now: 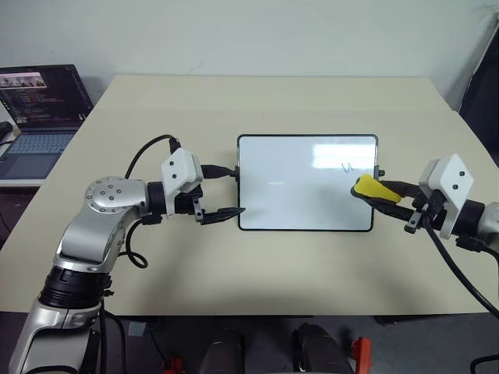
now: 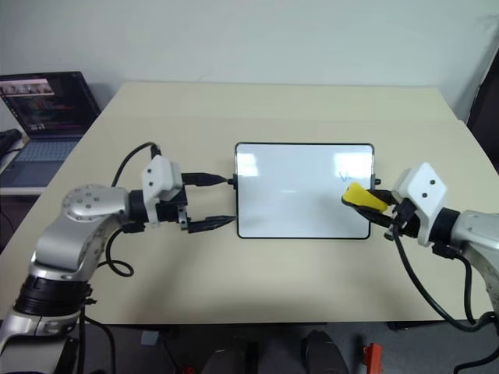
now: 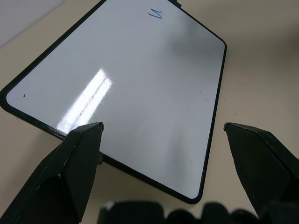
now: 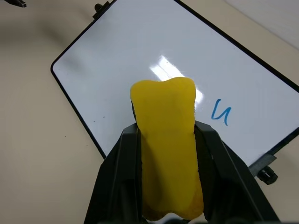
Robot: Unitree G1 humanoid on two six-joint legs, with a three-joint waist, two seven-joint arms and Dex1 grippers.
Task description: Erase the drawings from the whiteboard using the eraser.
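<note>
our right gripper (image 1: pixel 387 195) is clamped on the eraser (image 4: pixel 168 144), whose long axis runs out past the fingers, over the near right part of the whiteboard (image 1: pixel 296 187). the blue "u" mark (image 4: pixel 220 112) lies just ahead of the eraser tip and slightly to one side. our left gripper (image 1: pixel 222 192) stands open and empty at the board's left edge, farther from the mark.

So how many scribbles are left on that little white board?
1. A blue u-shaped squiggle sits near the board's right edge, just beyond the yellow eraser in the right gripper. A few tiny specks dot the surface; fainter marks could hide in the glare.
</note>
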